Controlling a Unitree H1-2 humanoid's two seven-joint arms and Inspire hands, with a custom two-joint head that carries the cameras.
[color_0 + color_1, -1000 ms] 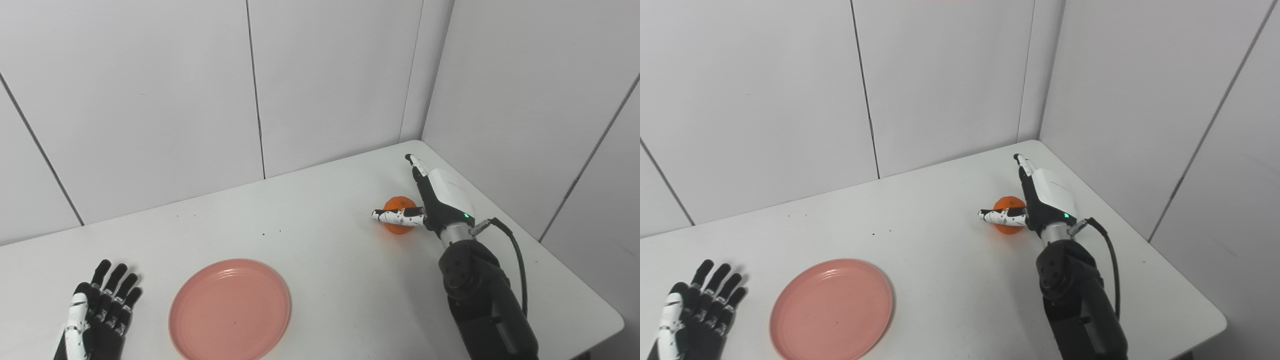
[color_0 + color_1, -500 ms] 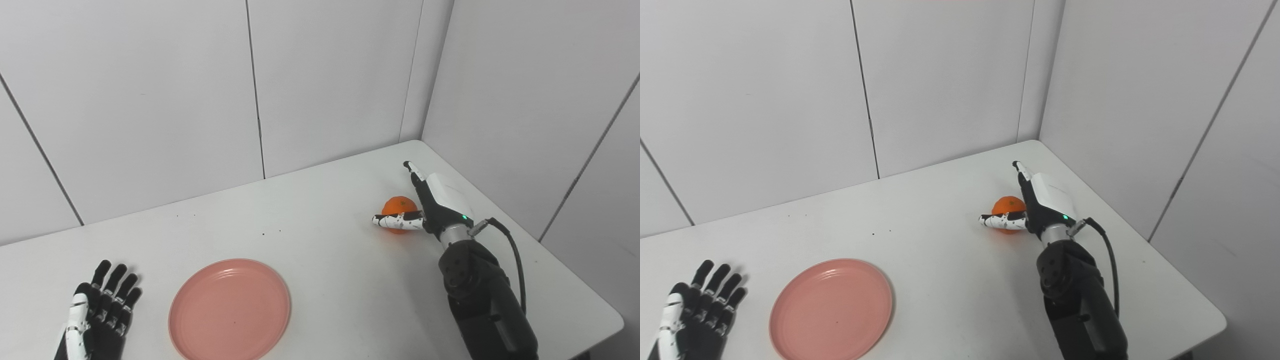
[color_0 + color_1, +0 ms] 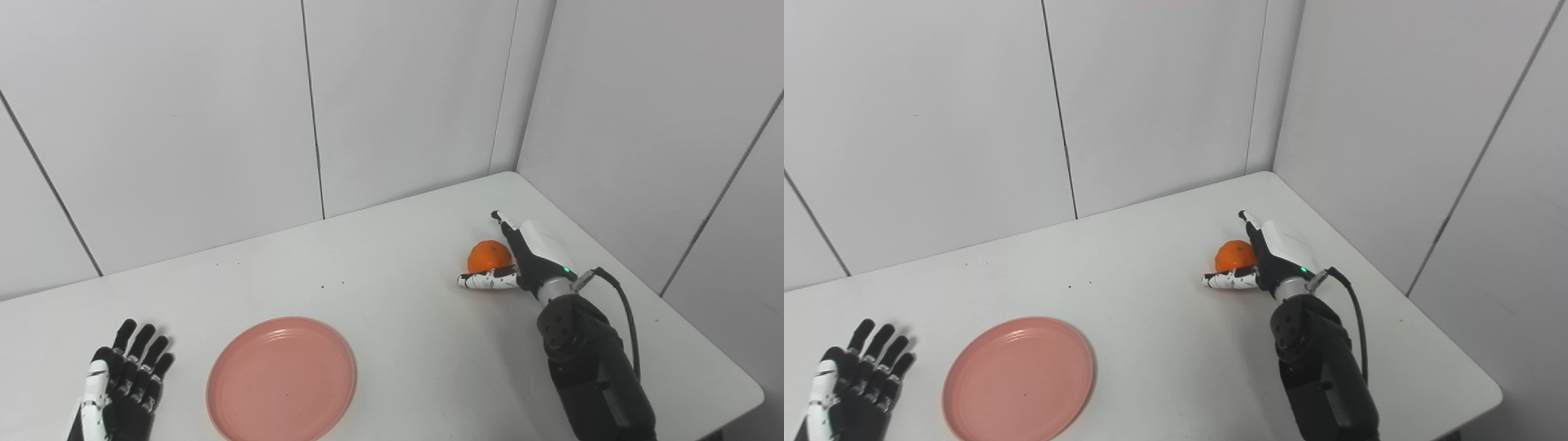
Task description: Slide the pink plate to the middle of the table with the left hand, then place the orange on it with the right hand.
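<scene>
1. Right hand (image 3: 527, 260): black-and-white fingered robot hand, spread wide, thumb (image 3: 487, 280) pointing out sideways low over the table and the fingers (image 3: 503, 222) stretched away towards the far corner. It has hold of nothing.
2. Round orange fruit (image 3: 489, 255): sits in the crook between that thumb and those fingers, just behind the thumb and just beside the fingers. Whether either actually touches the fruit cannot be told. The fruit rests on the table, not lifted.
3. Right arm (image 3: 588, 367): black forearm running from the wrist back to the bottom edge, a black cable (image 3: 621, 306) looping off the wrist, a small green light on the back of the hand.
4. Left hand (image 3: 122, 383): black-and-white fingered robot hand, lying flat, fingers straight and slightly apart, pointing away from the robot. It grips nothing and touches no object.
5. Round pink plastic plate (image 3: 282, 378): lies flat on the table just beside the left hand's fingers, on their inner side, with a clear gap between. It is well apart from the right hand's thumb and from the fruit. Nothing lies on it.
6. White table (image 3: 392, 306): carries all of the above; a few dark specks show on it between the plate and the far wall (image 3: 184, 122) of white panels
</scene>
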